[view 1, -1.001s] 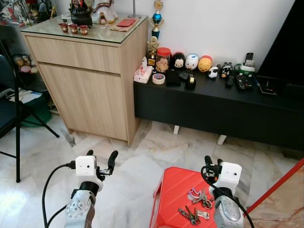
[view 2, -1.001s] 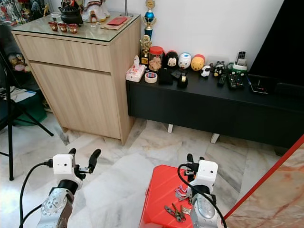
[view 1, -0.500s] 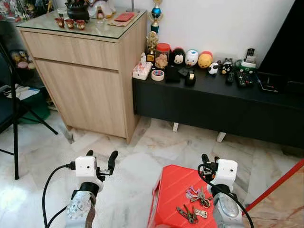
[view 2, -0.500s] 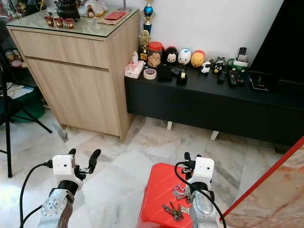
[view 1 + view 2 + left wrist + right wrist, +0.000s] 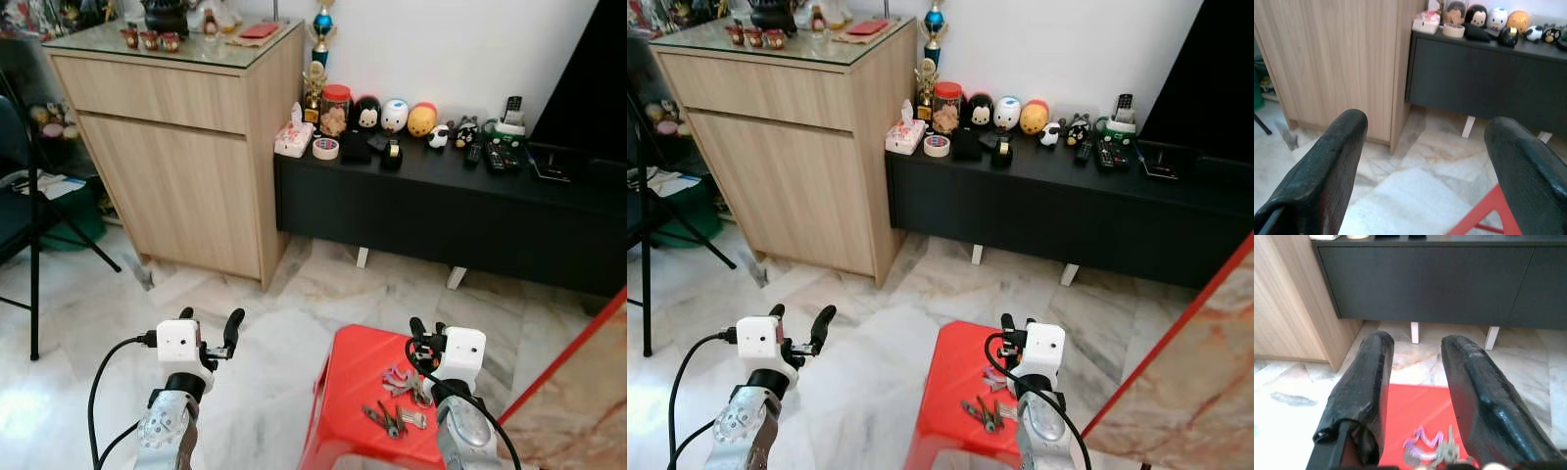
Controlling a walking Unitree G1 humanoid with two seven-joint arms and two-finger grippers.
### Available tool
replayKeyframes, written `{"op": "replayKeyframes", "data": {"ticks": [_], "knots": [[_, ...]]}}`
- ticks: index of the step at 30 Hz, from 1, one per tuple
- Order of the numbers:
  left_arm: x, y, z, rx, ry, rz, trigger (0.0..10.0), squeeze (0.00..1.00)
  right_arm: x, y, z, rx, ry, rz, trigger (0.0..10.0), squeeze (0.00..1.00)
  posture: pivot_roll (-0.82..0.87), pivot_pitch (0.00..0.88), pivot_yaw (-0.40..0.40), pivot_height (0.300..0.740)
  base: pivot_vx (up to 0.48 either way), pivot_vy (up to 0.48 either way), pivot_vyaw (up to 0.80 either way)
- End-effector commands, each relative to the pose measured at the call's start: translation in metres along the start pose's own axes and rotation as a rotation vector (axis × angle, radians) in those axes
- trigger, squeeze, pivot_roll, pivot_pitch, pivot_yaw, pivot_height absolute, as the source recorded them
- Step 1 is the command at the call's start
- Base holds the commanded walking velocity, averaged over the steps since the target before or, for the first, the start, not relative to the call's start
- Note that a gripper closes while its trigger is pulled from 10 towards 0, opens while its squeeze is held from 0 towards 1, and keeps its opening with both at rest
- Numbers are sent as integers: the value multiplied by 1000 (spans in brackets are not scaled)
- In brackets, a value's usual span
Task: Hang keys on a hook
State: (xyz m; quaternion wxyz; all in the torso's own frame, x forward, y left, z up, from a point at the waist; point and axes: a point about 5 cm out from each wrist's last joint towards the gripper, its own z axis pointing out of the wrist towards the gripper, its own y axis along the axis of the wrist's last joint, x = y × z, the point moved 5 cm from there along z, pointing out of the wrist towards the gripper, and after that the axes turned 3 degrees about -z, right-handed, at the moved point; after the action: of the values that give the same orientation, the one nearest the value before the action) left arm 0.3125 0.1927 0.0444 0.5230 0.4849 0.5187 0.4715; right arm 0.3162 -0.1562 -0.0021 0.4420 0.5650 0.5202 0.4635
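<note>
Partly hiding keys (image 5: pixel 397 397) on red stool (image 5: pixel 353 392): right gripper (image 5: pixel 423 330), fingers spread, empty.

Seemingly two key bunches (image 5: pixel 397 399), one stool (image 5: pixel 348 392)

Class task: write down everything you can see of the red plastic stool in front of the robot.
The red plastic stool stands upright on the pale marble floor, low, with a flat squarish top and splayed legs. On its top lie two bunches of metal keys, one with a pinkish-purple clip. The right claw is held open well above the keys, not touching them. A slanted red-edged marble-patterned panel rises to the stool's right.
</note>
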Motion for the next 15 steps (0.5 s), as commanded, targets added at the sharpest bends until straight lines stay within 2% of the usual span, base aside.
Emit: {"op": "replayKeyframes", "data": {"ticks": [1,5,8,15], "knots": [[-1,-4,0,19,5,-9,10000,0,1,2,0,-6,8,1,10000,0,60,0,-72,646,0,0,0],[-3,-6,0,26,1,-6,10000,0,5,-4,-1,27,45,19,10000,0,58,0,-75,646,0,0,0],[-4,-7,0,33,-1,-3,10000,0,11,-11,-2,58,85,-6,10000,0,58,0,-75,646,0,0,0],[-7,-10,2,51,-15,-10,10000,0,18,-10,0,60,144,10,10000,0,57,0,-78,646,0,0,0]]}}
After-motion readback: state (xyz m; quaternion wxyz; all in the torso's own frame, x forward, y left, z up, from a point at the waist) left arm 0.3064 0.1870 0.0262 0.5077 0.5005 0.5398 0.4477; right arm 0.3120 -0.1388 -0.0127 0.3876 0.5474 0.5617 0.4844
